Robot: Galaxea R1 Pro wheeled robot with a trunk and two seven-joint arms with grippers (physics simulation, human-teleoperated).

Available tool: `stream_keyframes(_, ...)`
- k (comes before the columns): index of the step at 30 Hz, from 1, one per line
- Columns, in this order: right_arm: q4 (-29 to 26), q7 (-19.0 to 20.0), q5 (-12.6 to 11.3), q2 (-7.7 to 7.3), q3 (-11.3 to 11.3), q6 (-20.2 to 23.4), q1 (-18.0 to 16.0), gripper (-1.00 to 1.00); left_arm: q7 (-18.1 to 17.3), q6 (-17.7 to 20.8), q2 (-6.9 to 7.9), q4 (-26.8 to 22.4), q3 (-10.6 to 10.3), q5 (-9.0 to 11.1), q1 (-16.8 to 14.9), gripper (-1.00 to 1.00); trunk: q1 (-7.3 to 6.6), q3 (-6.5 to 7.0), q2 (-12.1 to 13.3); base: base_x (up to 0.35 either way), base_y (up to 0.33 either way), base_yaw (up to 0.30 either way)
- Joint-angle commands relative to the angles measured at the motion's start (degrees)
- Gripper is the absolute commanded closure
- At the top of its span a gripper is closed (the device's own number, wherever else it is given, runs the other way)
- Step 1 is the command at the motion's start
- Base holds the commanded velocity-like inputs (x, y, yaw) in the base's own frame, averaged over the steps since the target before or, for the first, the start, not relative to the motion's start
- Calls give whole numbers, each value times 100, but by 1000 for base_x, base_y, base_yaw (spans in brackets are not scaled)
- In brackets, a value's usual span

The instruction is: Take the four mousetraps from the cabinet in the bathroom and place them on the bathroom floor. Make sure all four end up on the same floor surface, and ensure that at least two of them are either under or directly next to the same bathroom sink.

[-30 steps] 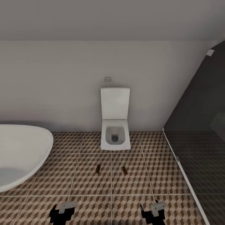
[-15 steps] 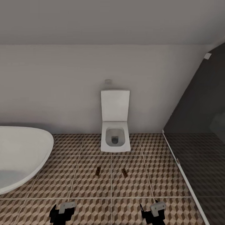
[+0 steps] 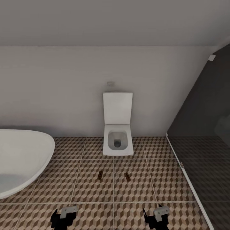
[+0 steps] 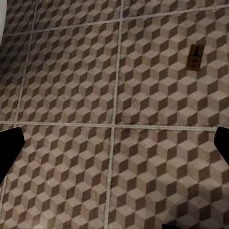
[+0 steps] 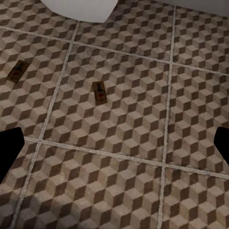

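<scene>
Since a second ago the view has only tilted; two tan-wood mousetraps [image 3: 100, 174] [image 3: 127, 176] lie before the white toilet [image 3: 117, 127], probably sinkless here; left gripper [image 4: 114, 143] and right gripper [image 5: 114, 143] gape empty.

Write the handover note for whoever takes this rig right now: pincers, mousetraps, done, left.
Left pincer: open, empty, well above the bathroom floor.
Right pincer: open, empty, likewise.
Two mousetraps lie flat on the tiles in front of the toilet: left mousetrap and right mousetrap, on adjacent tiles, apart from each other. Bathtub stands to the left, dark glass partition to the right.
Done: those two are on the floor.
Left: fetch the other two, and check that two sit by the same sink.
</scene>
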Motion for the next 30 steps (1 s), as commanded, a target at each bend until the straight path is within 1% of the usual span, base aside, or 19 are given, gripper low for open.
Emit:
stream_keyframes(1,2,-16,-41,-1,50,-14,-3,-100,28,-19,-7,21,-35,-9,-7,-100,3,-9,-10,0,0,0)
stream_keyframes(9,2,-17,-41,0,50,-14,-3,-100,28,-19,-7,21,-38,-10,-7,-100,3,3,-10,0,0,0)
stream_keyframes(30,2,-17,-41,0,50,-14,-3,-100,28,-17,-7,21,-40,-9,-7,-100,3,190,-10,0,0,0)
